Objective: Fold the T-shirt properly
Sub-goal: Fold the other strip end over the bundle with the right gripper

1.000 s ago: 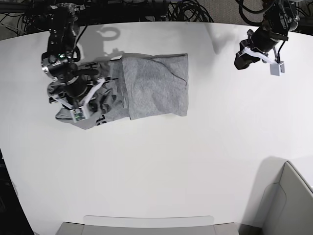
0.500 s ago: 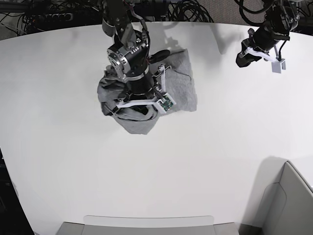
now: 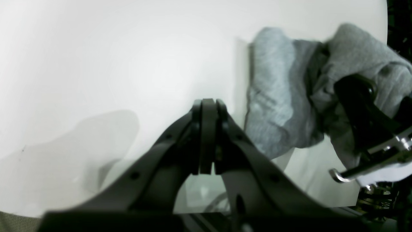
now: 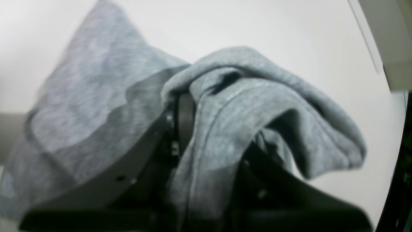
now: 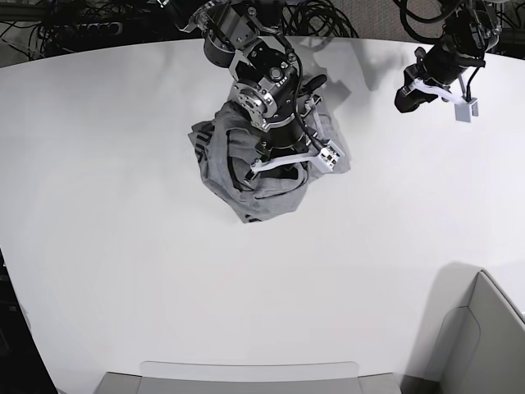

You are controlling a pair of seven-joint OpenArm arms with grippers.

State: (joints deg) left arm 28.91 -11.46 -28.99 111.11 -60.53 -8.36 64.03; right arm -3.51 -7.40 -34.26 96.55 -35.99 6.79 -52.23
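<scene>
Right hand (image 4: 180, 129) pinches the bunched T-shirt (image 5: 246, 172), cloth burying my view of its tips; left hand (image 3: 207, 135) hangs pressed together, empty.

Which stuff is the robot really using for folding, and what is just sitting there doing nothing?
Part of the job:
- T-shirt, grey, bunched up on the table
- right gripper, shut on the T-shirt's cloth

Just there:
- left gripper, shut, holding nothing, off to the side
- white table
- grey bins at the table's edge
- cables behind the table
</scene>
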